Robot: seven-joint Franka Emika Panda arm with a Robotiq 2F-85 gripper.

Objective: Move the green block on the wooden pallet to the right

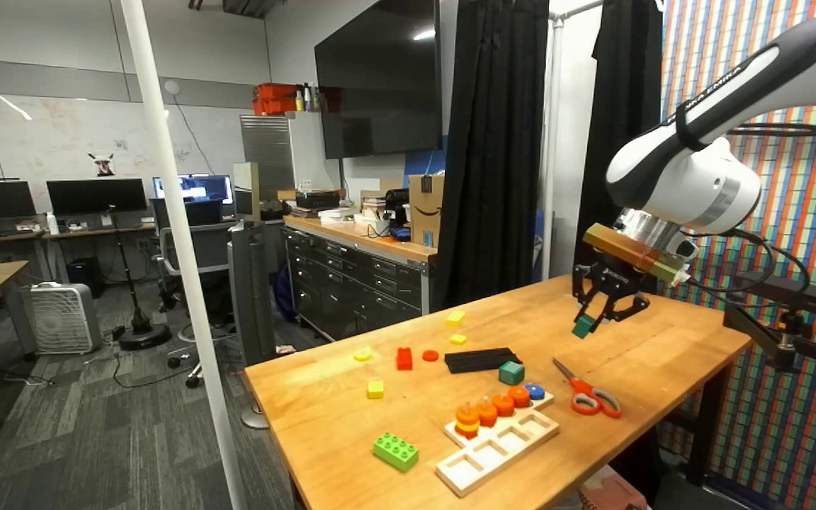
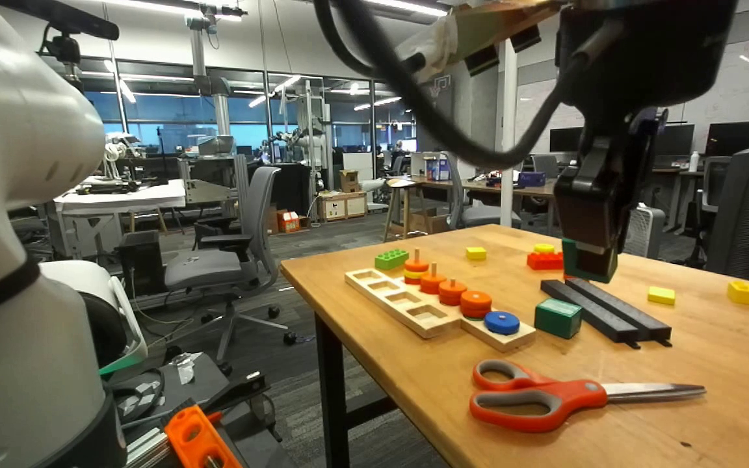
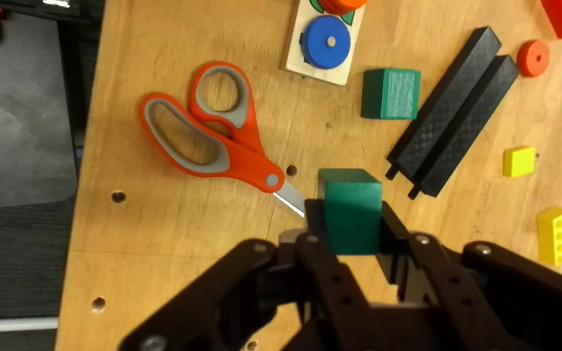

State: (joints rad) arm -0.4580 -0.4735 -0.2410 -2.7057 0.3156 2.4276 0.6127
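My gripper [image 3: 350, 231] is shut on the green block [image 3: 354, 209], a dark-green cube held between the fingertips. In an exterior view the held block [image 1: 584, 326] is above the table, beyond the scissors' tips. In an exterior view the fingers partly cover the block [image 2: 568, 255]. A second dark-green cube [image 3: 392, 93] rests on the table beside the pallet's end; it also shows in both exterior views [image 1: 511, 372] [image 2: 558, 318]. The wooden pallet [image 1: 496, 462] lies on the table with bare square slots and a row of orange discs on pegs. Only its end [image 3: 316, 72] shows in the wrist view.
Orange-handled scissors [image 3: 256, 170] lie open-handled below and beside the gripper. Two black bars [image 3: 454, 114] lie by the second cube. A red brick [image 1: 404, 358], a bright-green studded brick [image 1: 396, 451] and several yellow pieces [image 3: 519, 161] are spread around.
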